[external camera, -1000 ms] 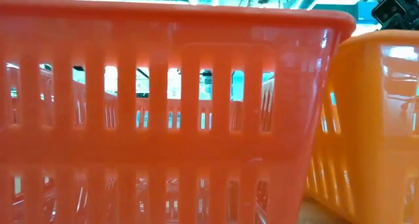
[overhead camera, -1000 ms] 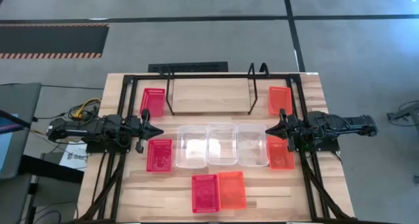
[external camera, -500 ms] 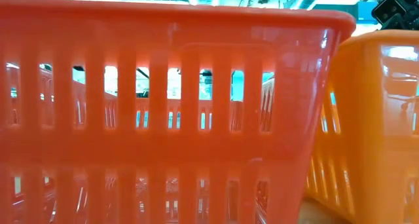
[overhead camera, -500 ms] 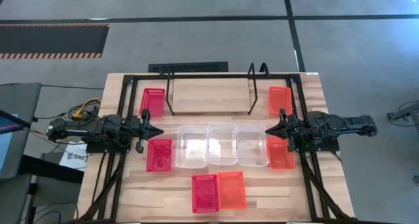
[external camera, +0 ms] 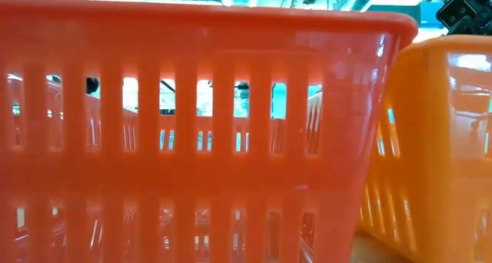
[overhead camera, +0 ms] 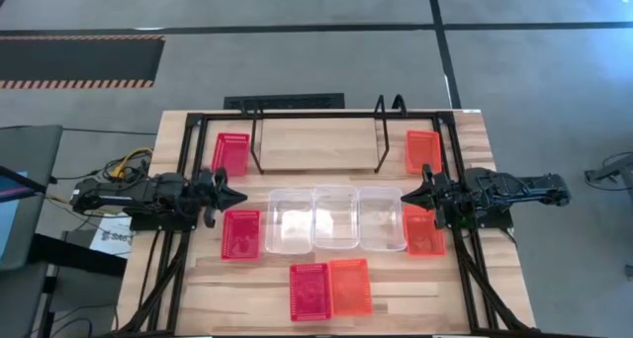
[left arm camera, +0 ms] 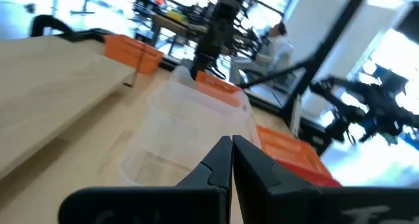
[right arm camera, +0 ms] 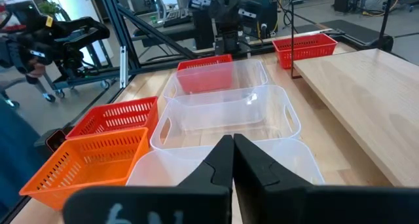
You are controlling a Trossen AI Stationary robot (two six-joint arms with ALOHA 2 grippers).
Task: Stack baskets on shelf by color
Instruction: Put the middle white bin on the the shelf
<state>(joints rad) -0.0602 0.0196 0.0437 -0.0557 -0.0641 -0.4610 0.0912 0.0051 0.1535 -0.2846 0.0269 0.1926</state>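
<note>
Since the earlier frame, the left gripper [overhead camera: 240, 195] shifted slightly; both pincers closed, empty. We judge the clear baskets [overhead camera: 336, 217] light, rigid: grasp rims.

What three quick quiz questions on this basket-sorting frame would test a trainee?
1. True or false: the shelf already holds a basket.
2. How many clear baskets sit in the middle row? A) two B) three C) four
3. Fill in: the left gripper and right gripper are both ____.

Key: 1. False; its board is bare, and the red basket and orange basket lie outside its ends. 2. B. 3. Shut, holding nothing.
</note>
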